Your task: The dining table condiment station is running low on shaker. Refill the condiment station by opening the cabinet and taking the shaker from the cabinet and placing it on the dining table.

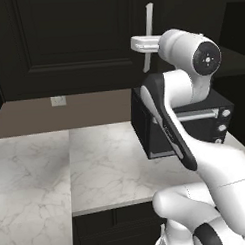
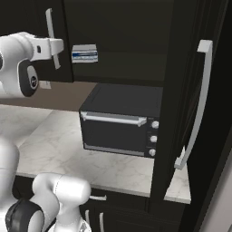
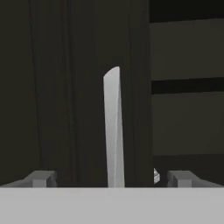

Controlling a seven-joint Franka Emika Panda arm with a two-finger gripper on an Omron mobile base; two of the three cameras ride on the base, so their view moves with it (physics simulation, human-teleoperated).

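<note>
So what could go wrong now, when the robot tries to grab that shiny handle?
1. The gripper is open with the silver handle between its fingers but not gripped; shutting off-centre, it might slip off the thin bar.
2. The right cabinet door already stands open, so the left door could swing out towards the arm.
3. The black oven sits just below, so a low elbow might bump it.
</note>
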